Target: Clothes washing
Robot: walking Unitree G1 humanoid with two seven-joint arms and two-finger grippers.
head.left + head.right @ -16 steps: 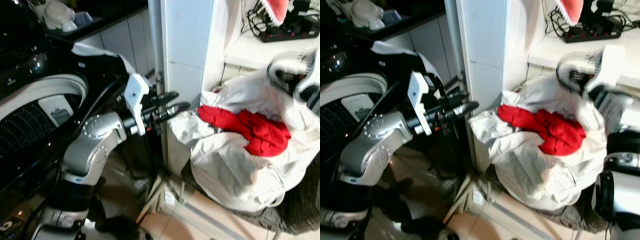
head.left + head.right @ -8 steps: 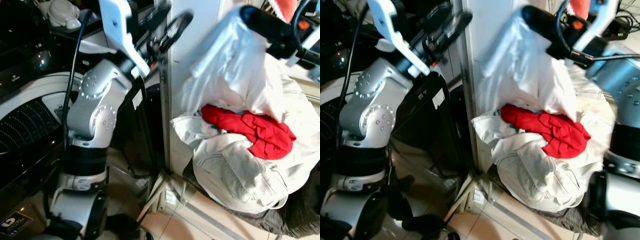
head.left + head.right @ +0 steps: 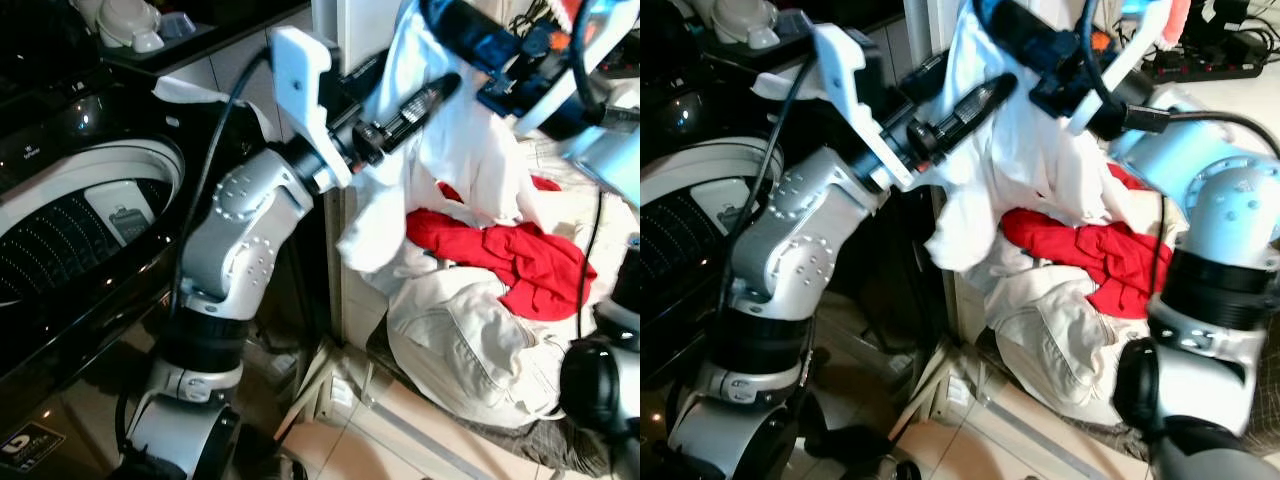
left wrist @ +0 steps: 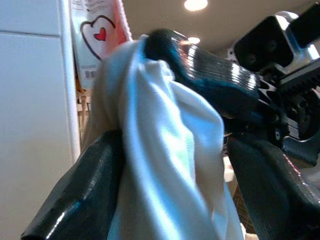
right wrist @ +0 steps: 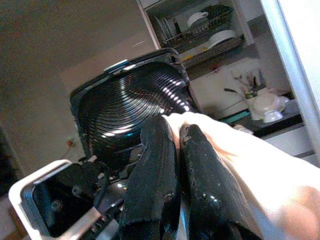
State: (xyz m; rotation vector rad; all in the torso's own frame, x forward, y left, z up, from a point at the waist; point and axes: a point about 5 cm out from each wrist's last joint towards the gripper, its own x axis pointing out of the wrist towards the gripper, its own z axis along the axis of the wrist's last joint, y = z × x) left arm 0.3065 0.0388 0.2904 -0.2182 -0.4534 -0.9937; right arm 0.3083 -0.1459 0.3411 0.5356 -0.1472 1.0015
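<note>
The washer fills the left of the scene, its drum open under the raised black lid. Right of it, past a white pillar, a heap of white laundry lies in a dark basket with a red garment on top. A white cloth hangs above the heap, lifted clear of it. The right gripper pinches its upper edge, fingers closed tight on the fabric. The left gripper is spread, a finger on either side of the hanging cloth, touching it just below the right one.
</note>
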